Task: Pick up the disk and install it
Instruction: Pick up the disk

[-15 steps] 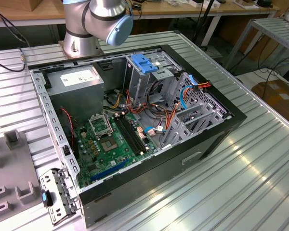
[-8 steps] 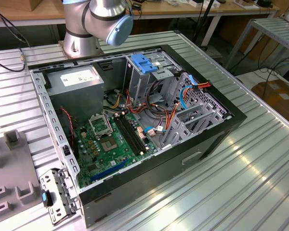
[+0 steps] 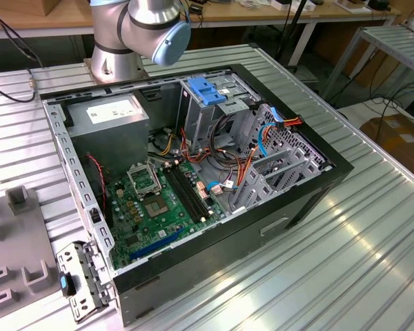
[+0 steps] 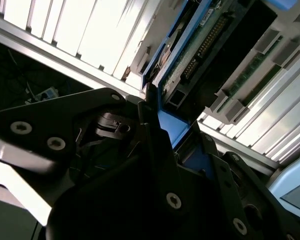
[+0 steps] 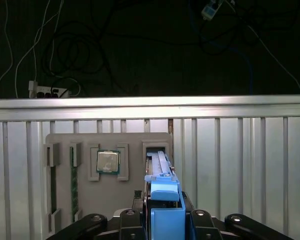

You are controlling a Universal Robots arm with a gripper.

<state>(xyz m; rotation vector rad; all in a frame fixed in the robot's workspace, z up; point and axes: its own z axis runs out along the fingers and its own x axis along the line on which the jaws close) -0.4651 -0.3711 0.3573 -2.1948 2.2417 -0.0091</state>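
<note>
Tool (image 5: 164, 216) clamped narrow on disk (image 5: 162, 192), edge-on, over grey fixture tray (image 5: 90, 145).

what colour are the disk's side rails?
Blue; the first wrist view shows the disk best.

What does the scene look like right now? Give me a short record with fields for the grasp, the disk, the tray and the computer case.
grasp: gripper, jaws closed on the disk
disk pose: edge-on, blue rails, far end at a slot in the grey parts tray
tray holds: processor chip, memory stick
target: computer case, open on the ribbed table, motherboard exposed
progress: disk not yet in the case
</note>
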